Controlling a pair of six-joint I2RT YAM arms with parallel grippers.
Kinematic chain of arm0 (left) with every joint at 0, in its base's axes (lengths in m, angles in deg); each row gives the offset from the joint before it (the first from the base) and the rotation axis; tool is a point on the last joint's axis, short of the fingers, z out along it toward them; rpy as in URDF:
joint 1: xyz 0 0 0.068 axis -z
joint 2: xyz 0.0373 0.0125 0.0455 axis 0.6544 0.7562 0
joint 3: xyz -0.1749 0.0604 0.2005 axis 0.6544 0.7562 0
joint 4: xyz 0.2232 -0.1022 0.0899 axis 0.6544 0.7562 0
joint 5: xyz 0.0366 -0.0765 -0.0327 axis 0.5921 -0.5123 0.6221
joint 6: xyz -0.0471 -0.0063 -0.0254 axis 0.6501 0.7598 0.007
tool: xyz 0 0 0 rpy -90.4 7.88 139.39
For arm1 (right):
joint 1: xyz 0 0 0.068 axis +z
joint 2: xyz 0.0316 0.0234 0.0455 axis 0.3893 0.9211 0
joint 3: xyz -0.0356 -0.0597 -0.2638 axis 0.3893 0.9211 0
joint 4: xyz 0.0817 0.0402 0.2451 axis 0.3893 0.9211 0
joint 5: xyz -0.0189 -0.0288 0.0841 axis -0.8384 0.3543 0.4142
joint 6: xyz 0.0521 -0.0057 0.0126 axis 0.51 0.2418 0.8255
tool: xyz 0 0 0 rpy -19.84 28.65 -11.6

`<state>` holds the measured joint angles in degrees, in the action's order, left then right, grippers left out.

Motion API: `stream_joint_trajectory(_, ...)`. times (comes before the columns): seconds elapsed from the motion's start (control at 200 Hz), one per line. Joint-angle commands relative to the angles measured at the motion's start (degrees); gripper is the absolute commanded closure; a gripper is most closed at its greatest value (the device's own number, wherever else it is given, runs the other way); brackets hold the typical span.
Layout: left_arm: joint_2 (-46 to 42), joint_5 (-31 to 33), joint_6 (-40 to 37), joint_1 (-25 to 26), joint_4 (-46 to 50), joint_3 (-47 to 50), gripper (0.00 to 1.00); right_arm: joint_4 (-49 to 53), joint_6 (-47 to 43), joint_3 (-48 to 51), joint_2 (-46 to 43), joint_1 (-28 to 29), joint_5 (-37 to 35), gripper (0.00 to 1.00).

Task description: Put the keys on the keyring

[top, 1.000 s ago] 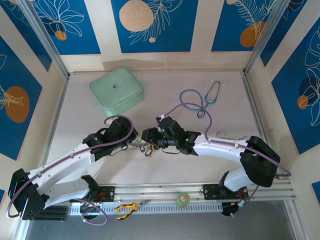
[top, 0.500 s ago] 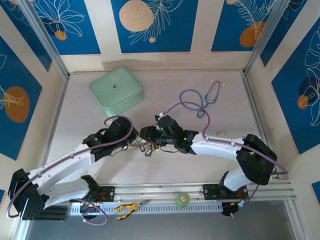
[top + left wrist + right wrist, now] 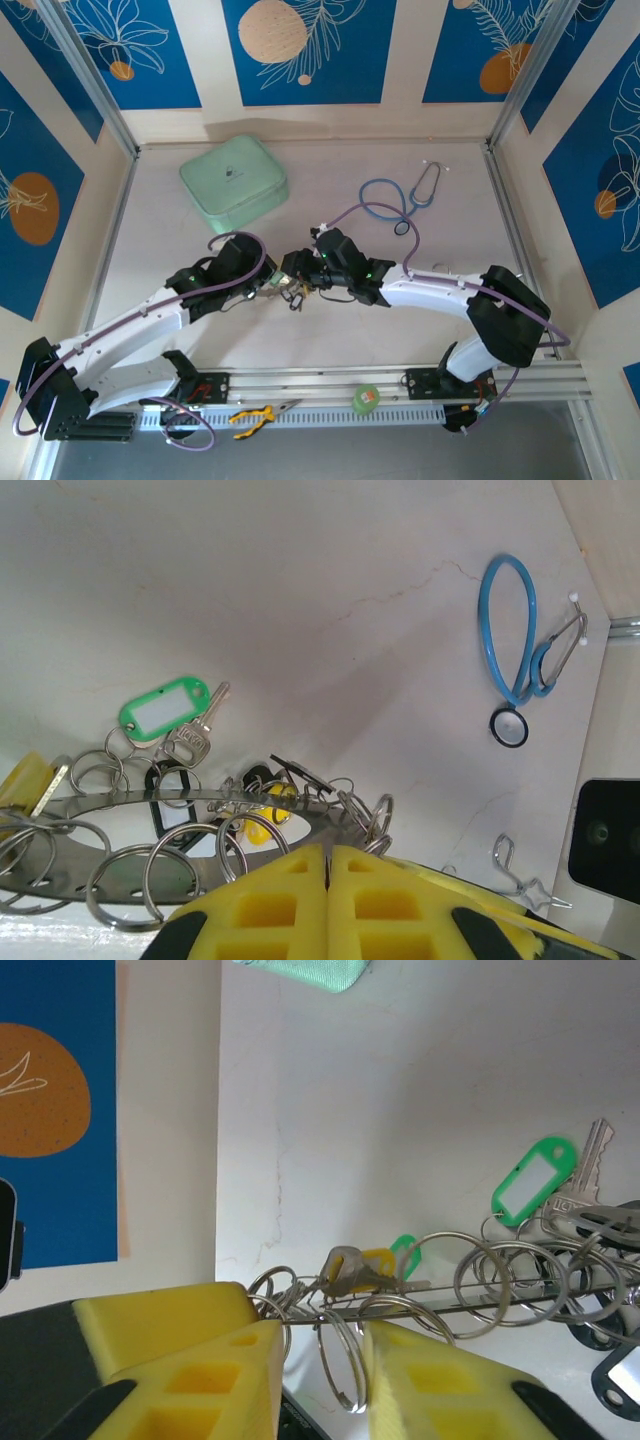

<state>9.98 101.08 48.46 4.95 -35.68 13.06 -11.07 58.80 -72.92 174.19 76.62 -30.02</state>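
Observation:
In the left wrist view my left gripper (image 3: 328, 852) is shut on the rim of the keyring (image 3: 110, 805), a flat silvery plate carrying several split rings. A green-tagged key (image 3: 165, 708) lies just beyond it, and a yellow tag (image 3: 262, 818) hangs below. In the right wrist view my right gripper (image 3: 322, 1345) stands open at the keyring (image 3: 470, 1305), which shows edge-on. One split ring (image 3: 340, 1365) hangs between the fingers. A yellow-tagged key (image 3: 365, 1265) rests on the rim, and a green-tagged key (image 3: 535, 1182) lies behind. From above, both grippers meet at the keys (image 3: 292, 295) mid-table.
A mint-green case (image 3: 233, 181) sits at the back left. A blue stethoscope (image 3: 400, 205) lies at the back right. A small wire clip (image 3: 512, 868) rests on the table near the right arm. A green tape roll (image 3: 366, 398) and yellow pliers (image 3: 258, 412) lie on the front rail.
My right gripper has stayed at the keyring and its jaws have narrowed around a split ring. The left gripper has kept its hold and place.

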Motion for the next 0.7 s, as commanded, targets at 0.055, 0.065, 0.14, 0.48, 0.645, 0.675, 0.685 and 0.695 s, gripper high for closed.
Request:
stream_joint_trajectory(0.055, -1.0, -0.1, 3.3, 0.5, -0.1, 0.6, 1.0, -1.6, 0.6, -1.2, 0.9, -0.5, -0.1, 0.79)
stream_joint_trajectory(0.065, -1.0, -0.1, 3.3, 0.6, -0.1, 0.6, 1.0, -1.6, 0.6, -1.2, 0.9, -0.5, -0.1, 0.8)
stream_joint_trajectory(0.14, -1.1, -0.1, 3.4, 0.5, -0.1, 0.6, 1.0, -1.5, 0.6, -1.1, 1.0, -0.5, 0.0, 0.84)
stream_joint_trajectory(0.48, -5.3, 3.5, -1.1, 0.5, -5.7, 5.0, 0.71, 0.9, -4.3, -0.8, -0.4, -0.7, -0.9, 1.0)
stream_joint_trajectory(0.645, -11.0, 7.0, -5.1, 0.5, -7.9, 9.1, 0.47, 7.0, -14.0, -2.7, -3.2, -1.1, -0.6, 1.0)
stream_joint_trajectory(0.675, -12.0, 7.9, -6.6, 0.5, -7.1, 9.1, 0.44, 7.8, -16.1, -3.0, -3.7, -1.3, -0.4, 1.0)
stream_joint_trajectory(0.685, -12.4, 8.4, -7.1, 0.5, -6.8, 9.0, 0.43, 8.1, -16.8, -3.0, -3.9, -1.4, -0.2, 1.0)
stream_joint_trajectory(0.695, -12.8, 8.8, -7.7, 0.5, -6.5, 9.0, 0.42, 8.4, -17.5, -3.2, -4.1, -1.4, -0.1, 1.0)
